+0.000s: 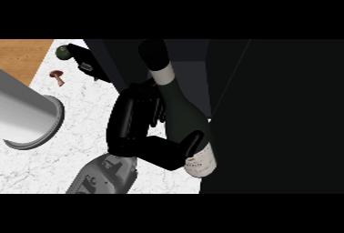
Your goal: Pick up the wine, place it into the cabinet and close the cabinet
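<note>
a: where's the wine bottle (183,119) right now?

b: off the counter (74,132), clamped in a robot hand (144,132). fingers curl round the body, the thumb crosses over just above the label. i can't tell which arm it belongs to, as only one forearm shows, coming up from six o'clock.

a: why tilted like that?

b: my guess: the neck points toward twelve o'clock, leaning into the dark cabinet (269,113) that fills the three o'clock side, so it can slide in top first.

a: anything else about?

b: a grey cylinder (27,116) at nine o'clock, a small brown mushroom (58,76) and a green round fruit (64,51) toward eleven o'clock, well apart from the bottle.
</note>
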Robot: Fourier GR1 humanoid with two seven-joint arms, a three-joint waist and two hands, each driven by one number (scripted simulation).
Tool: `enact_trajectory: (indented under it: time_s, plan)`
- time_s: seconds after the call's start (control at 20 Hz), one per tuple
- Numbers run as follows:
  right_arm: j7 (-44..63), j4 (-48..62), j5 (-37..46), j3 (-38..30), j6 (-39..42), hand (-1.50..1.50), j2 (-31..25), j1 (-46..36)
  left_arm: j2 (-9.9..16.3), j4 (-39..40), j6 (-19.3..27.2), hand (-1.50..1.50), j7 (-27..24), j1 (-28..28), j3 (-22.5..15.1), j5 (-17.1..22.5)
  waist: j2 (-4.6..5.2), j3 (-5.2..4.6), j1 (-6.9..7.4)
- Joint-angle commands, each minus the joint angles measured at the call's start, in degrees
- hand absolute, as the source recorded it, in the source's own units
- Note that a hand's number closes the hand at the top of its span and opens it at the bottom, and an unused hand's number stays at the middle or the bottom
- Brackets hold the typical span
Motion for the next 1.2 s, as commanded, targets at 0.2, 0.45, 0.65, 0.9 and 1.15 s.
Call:
enact_trajectory:
  time_s: [0.2, 0.45, 0.65, 0.9, 1.15]
  plan:
    - [1.5, -3.8, -5.9, -2.0, 1.2, -1.5, -0.8, 0.5, -0.1, 3.7, 12.5, 1.5, 2.3, -7.8, -6.0, -1.3, -0.03, 0.01, 0.02]
    - [3.3, -4.4, -1.5, 2.0, -1.1, -1.5, 0.9, -1.1, -0.1, 5.5, 9.8, 1.5, 1.8, -8.5, -3.3, -4.5, -0.05, -0.02, 0.36]
    - [4.9, -7.7, -2.7, 1.2, 0.0, -1.5, -0.1, 1.6, -0.2, 10.3, 10.0, 1.5, -3.5, -8.3, -2.9, 0.5, 0.0, -0.03, 0.05]
    - [5.3, -4.9, -7.2, -4.0, 0.2, -1.5, -1.7, -2.7, -0.2, 12.5, 9.8, 1.5, -9.5, -4.8, -3.3, 4.3, 0.07, -0.03, 0.14]
    - [10.5, -4.9, -4.2, -1.2, -3.3, -1.5, -0.7, -8.1, -0.2, 17.9, 10.0, 1.5, -14.1, -7.0, -1.9, 8.8, 0.12, -0.08, 0.13]
